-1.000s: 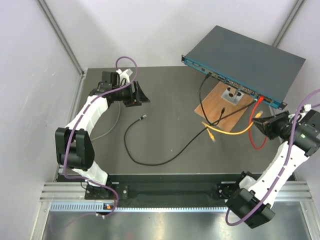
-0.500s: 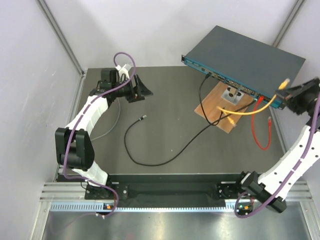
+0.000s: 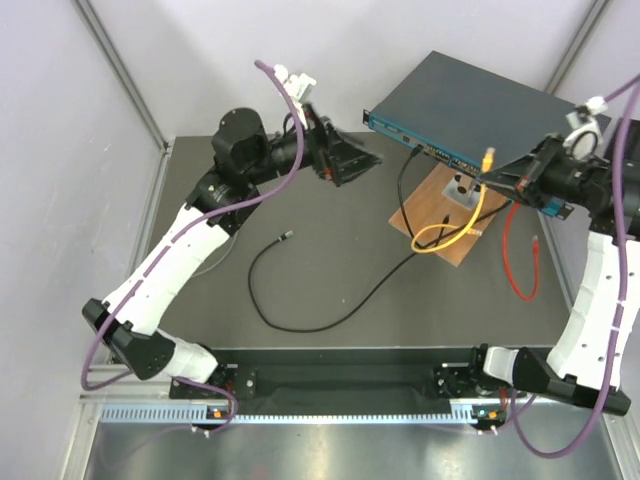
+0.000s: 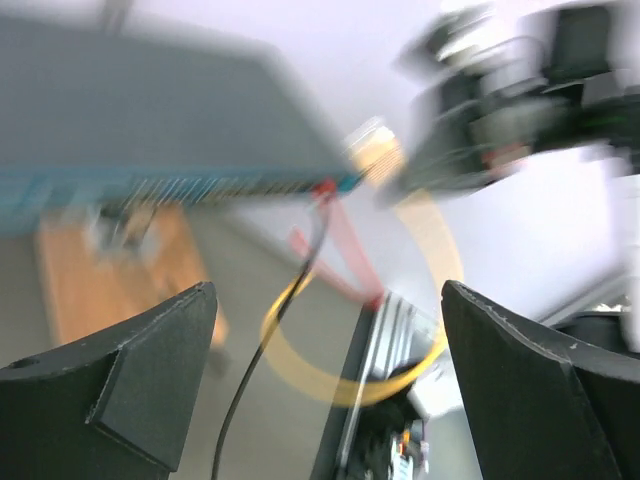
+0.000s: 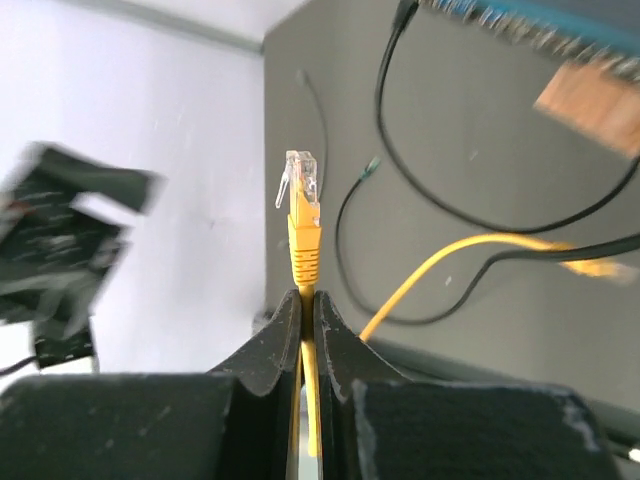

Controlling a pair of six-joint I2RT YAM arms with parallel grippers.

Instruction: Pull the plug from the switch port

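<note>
We find the switch [image 3: 490, 115] at the upper right of the overhead view, on the counter's [image 3: 330, 230] back corner. Just in front of its teal face the yellow plug [image 5: 302, 185] hangs free in the air, and the right fingers [image 5: 283, 330] pinch the yellow cable [image 5: 400, 293] below it. Upper centre, the left fingers [image 4: 150, 380] gape wide, holding nothing.

- My left hand [image 4: 327, 290] gapes wide, fingers at 8 and 4 o'clock.
- The blurred switch [image 4: 150, 110] lies at 10 o'clock, teal face toward me.
- A yellow cable [image 4: 325, 385] loops near 6 o'clock, with a red cable [image 4: 345, 245] at centre.
</note>
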